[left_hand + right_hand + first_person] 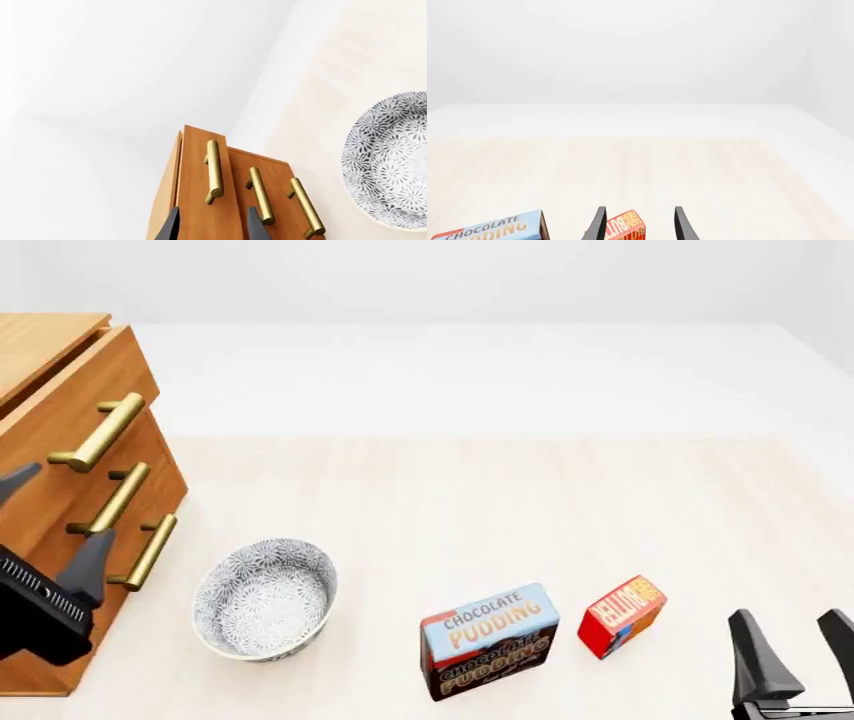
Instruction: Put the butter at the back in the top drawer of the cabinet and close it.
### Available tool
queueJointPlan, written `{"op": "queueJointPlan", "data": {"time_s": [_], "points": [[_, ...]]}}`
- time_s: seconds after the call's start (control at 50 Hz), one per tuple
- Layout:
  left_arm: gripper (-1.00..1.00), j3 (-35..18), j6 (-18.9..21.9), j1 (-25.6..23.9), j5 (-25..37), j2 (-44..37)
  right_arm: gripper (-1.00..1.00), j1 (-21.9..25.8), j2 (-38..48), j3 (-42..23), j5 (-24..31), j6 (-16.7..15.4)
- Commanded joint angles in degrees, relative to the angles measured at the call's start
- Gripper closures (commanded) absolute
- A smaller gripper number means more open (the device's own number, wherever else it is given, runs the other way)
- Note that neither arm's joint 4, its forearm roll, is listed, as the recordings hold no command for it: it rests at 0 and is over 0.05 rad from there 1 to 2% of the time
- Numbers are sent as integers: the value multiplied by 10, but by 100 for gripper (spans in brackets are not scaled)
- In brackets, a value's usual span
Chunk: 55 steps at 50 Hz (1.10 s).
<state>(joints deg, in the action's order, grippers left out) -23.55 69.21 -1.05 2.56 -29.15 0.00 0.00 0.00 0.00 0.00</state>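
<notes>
butter (621,616) sits on the table (534,500), a small red-and-orange box lying well ahead of the right gripper (794,645) and off to its left side in the front view; in the right wrist view the butter (626,227) shows between the two dark fingers, beyond their tips and not touched by them. the right jaws stand wide apart with nothing between the pads. just beside the butter, farther from the right jaws, stands the chocolate pudding box (489,640), with a small gap between the two. further left is the patterned bowl (263,598), near the cabinet (60,440). the top drawer (80,410) juts out slightly past the drawers below. the left gripper (54,525) hangs in front of the cabinet's drawer fronts, its jaws spread with nothing between them; in the left wrist view its fingers (170,225) frame the top drawer's front, the brass handle (213,171) ahead of the tips.
</notes>
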Motion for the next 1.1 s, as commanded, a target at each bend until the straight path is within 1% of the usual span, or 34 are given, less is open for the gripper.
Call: {"op": "queueJointPlan", "data": {"time_s": [0.02, 0.3, 0.64, 0.88, 1.08, 1.1], "points": [[-100, 22, 39, 4, -44, -31, -100, 0, 0, 0, 0, 0], [-100, 24, 54, 11, -84, -59, -100, 0, 0, 0, 0, 0], [-100, 16, 62, 23, -117, -96, -100, 0, 0, 0, 0, 0], [-100, 17, 66, 23, -128, -110, -100, 0, 0, 0, 0, 0], [-100, 10, 67, 25, -132, -120, -100, 0, 0, 0, 0, 0], [-100, 7, 67, 25, -139, -131, -100, 0, 0, 0, 0, 0]]}}
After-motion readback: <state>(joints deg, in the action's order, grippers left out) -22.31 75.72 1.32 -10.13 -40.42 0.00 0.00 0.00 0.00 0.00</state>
